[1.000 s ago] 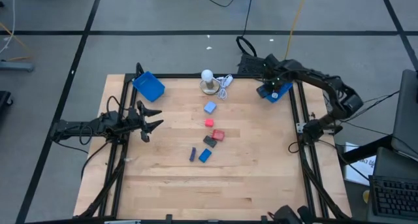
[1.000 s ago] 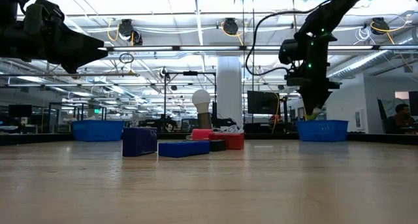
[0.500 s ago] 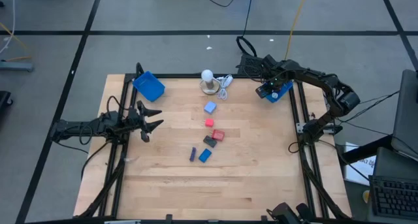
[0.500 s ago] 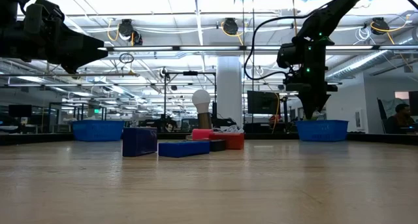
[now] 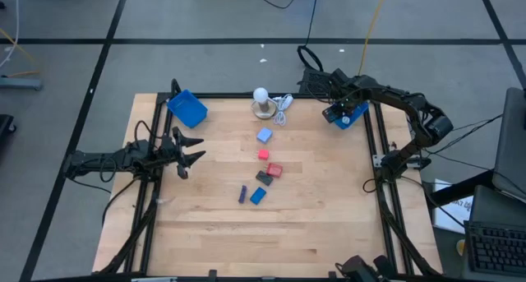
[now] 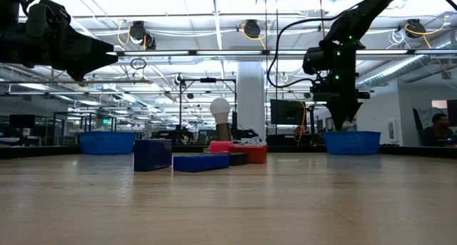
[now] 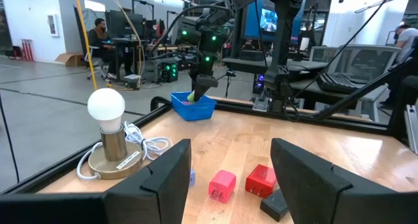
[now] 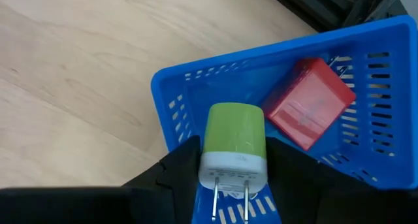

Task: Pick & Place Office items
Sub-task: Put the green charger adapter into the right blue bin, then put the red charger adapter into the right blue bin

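Over the blue slatted plastic tray [image 8: 366, 113], right gripper [image 8: 232, 160] pinches the green-and-white plug-in charger block [image 8: 233, 145] (fingers partly open); release off-centre risks a rim bounce.

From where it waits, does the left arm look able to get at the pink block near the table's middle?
Probably yes. The left gripper hovers open at the table's left side, and the pink block lies across bare wood from it, with nothing between. The right gripper is off over the right blue tray.

Wooden table [image 5: 312, 224]: blocks [image 5: 261, 177], two trays [image 5: 188, 108], lamp [image 5: 261, 104].
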Available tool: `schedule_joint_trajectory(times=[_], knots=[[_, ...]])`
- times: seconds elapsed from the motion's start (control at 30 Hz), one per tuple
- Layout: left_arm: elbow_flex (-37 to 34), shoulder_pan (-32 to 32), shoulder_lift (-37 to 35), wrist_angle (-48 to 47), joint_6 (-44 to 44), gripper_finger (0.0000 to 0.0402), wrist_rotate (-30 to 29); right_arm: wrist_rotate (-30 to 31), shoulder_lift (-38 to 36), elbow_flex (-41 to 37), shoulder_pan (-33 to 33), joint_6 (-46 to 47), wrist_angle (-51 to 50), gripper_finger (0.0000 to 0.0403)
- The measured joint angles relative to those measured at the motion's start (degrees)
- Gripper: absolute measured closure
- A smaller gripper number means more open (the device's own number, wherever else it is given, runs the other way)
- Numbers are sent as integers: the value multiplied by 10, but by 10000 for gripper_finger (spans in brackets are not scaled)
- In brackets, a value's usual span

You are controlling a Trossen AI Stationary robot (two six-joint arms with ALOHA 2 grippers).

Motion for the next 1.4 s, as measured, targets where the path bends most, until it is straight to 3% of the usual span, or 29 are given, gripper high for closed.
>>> schedule_joint_trajectory(times=[0.27,0.9,1.23,1.4], knots=[[0,0,0,0,-1,188,0,-1,0,0,1,-3,0,253],[0,0,0,0,-1,188,0,-2,0,0,1,-5,44,191],[0,0,0,0,27,188,0,-9,0,0,27,-23,205,194],[0,0,0,0,28,188,0,-122,-1,-20,67,-17,359,196]])
